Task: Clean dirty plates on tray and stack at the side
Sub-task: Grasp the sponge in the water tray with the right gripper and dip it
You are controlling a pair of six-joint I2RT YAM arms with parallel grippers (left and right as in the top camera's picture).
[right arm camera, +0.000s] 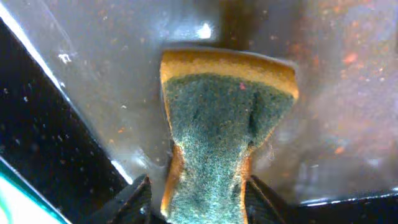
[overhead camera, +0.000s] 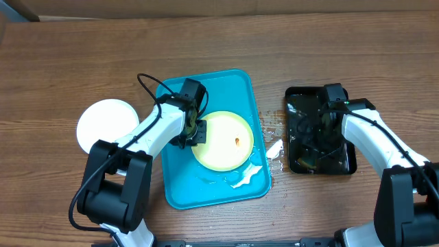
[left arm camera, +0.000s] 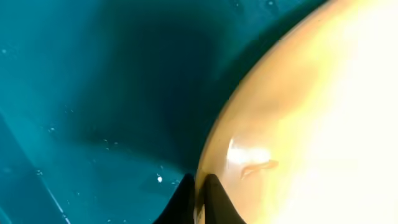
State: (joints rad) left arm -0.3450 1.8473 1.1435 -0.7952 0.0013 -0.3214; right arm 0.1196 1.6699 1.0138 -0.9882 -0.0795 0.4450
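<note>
Yellow-green plate (overhead camera: 219,147) lies flat on the blue tray (overhead camera: 182,182), its orange smear (overhead camera: 237,141) not yet wiped. Step in hand, as I read it: hold the plate down while fetching the sponge. Left gripper (left arm camera: 199,198) is pinched nearly closed on the plate's left rim. Right gripper (right arm camera: 205,196) is down in the black tray (overhead camera: 293,96), open around the sponge (right arm camera: 227,118). Next move calls for carrying the sponge across to the smear and scrubbing. One white plate (overhead camera: 106,123) sits on the table (overhead camera: 68,55), left of the blue tray.
</note>
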